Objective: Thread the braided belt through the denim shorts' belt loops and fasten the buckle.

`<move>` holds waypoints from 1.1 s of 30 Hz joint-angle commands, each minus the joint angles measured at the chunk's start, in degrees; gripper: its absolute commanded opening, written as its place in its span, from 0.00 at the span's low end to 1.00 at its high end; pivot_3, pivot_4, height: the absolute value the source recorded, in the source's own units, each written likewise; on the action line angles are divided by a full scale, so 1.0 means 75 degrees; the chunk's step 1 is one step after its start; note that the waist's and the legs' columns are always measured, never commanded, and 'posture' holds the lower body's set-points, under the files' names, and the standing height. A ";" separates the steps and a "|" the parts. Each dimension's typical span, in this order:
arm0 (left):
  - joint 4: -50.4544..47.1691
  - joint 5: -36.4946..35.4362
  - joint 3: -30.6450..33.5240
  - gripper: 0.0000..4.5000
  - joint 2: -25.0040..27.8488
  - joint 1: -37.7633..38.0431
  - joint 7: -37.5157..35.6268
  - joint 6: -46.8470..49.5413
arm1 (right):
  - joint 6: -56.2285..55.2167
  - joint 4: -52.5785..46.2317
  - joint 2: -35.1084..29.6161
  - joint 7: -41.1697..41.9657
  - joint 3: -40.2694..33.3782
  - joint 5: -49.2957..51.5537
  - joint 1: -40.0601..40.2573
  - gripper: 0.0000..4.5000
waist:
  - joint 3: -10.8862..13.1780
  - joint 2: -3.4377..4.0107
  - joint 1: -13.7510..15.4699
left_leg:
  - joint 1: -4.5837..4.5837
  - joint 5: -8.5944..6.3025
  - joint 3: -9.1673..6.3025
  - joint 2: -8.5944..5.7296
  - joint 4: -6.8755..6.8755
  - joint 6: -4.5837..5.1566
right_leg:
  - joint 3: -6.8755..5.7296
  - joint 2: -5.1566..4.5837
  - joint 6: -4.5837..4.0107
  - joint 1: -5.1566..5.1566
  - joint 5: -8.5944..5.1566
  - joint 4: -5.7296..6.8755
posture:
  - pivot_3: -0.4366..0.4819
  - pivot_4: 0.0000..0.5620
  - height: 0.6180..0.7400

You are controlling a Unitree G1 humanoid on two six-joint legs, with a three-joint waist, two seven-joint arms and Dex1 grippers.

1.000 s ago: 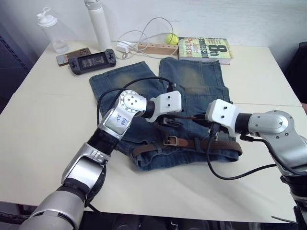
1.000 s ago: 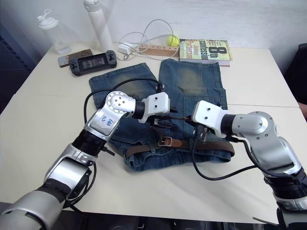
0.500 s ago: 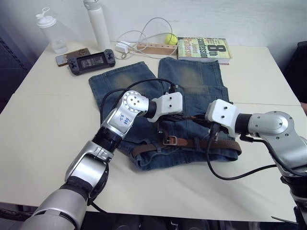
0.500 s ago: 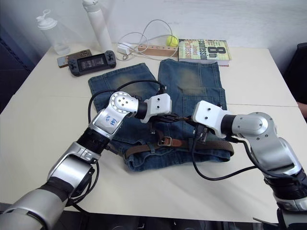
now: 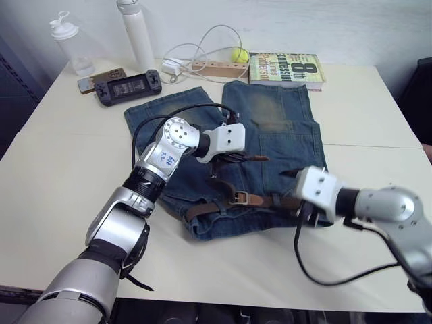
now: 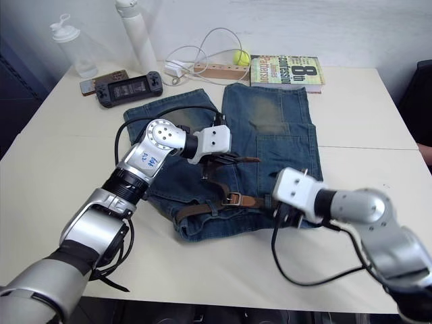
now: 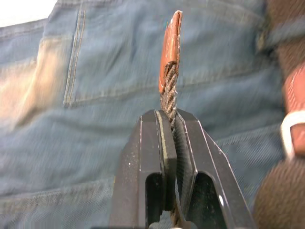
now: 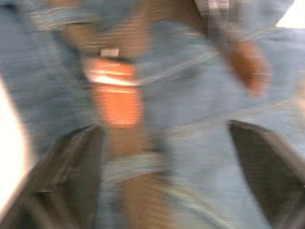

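— Starting at the left edge of the table [image 5: 61, 135], what stood there?

— A clear plastic bottle [image 5: 70, 42] at the far corner, a white flask [image 5: 138, 32] just beside it, and in front of them a phone [image 5: 102, 77] and a black handheld console [image 5: 129, 86]. Further along the far edge a white cable [image 5: 202, 46] looped around a wooden power strip [image 5: 217, 67], with a yellow-green ball [image 5: 240, 55] at its end and a book [image 5: 285, 69] beside that.

— And the denim shorts [image 5: 283, 128]?

— They lay flat mid-table, legs toward the far edge and waistband toward the robot. The braided belt [image 5: 263, 200] ran along the waistband, passing under the belt loops [image 5: 223, 206], with the buckle [image 5: 238, 198] sitting near the middle of the waistband.

— What was the left gripper [image 7: 169, 114] doing?

— It hung over the shorts' left leg with its two fingers pinched tight on the belt's free end. In the left wrist view the braid came up between the fingers [image 7: 152, 143] and ended in a reddish-brown leather tip, lifted off the denim.

— The right gripper [image 5: 297, 177]?

— It was low over the right part of the waistband, close to the belt. The right wrist view was smeared, but its fingers [image 8: 66, 171] seemed to stand wide apart with denim and the brown strap between them, gripping nothing.
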 commanded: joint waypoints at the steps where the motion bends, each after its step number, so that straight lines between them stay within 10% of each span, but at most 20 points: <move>1: 0.0366 0.0210 -0.0092 0.00 -0.0106 -0.0348 -0.0065 -0.0662 | -0.0695 -0.0305 0.0107 -0.0542 0.0449 -0.0838 0.0296 0.95 | 0.0000 0.0000 -0.0001 | 0.0000 0.0000 0.0000 -0.0006 0.0001 0.0000 | 0.0001 -0.0002 0.0000 -0.0001 0.0000 0.0005 | 0.48 0.27 0.96; 15: 0.1165 0.0627 -0.0247 0.00 0.0151 -0.0495 -0.0390 -0.3618 | -0.2383 0.1046 0.0784 -0.1601 0.1158 -0.2741 0.0299 0.95 | -0.0001 -0.0002 -0.0023 | 0.0009 0.0001 0.0007 -0.0010 0.0008 0.0003 | 0.0011 -0.0003 0.0000 -0.0007 0.0000 0.0028 | 0.48 0.27 0.96; 26: 0.2795 0.1200 -0.0419 0.00 0.0695 -0.1016 -0.0291 -0.6585 | -0.2836 0.1196 0.1320 -0.1824 0.0936 -0.2910 0.0644 0.00 | -0.0004 -0.0008 -0.0014 | 0.0010 0.0002 0.0018 -0.0015 0.0011 0.0005 | -0.0004 0.0000 0.0000 -0.0014 0.0000 0.0040 | 0.48 0.27 0.96; 33: 0.3261 0.1685 -0.0679 0.00 0.0711 -0.1333 -0.0138 -0.7149 | -0.2110 0.1041 0.2246 -0.2343 0.0555 -0.2757 0.0698 0.00 | -0.0006 -0.0012 -0.0027 | 0.0011 0.0004 0.0024 -0.0020 0.0011 0.0009 | -0.0014 0.0004 0.0000 -0.0016 0.0000 0.0046 | 0.48 0.27 0.96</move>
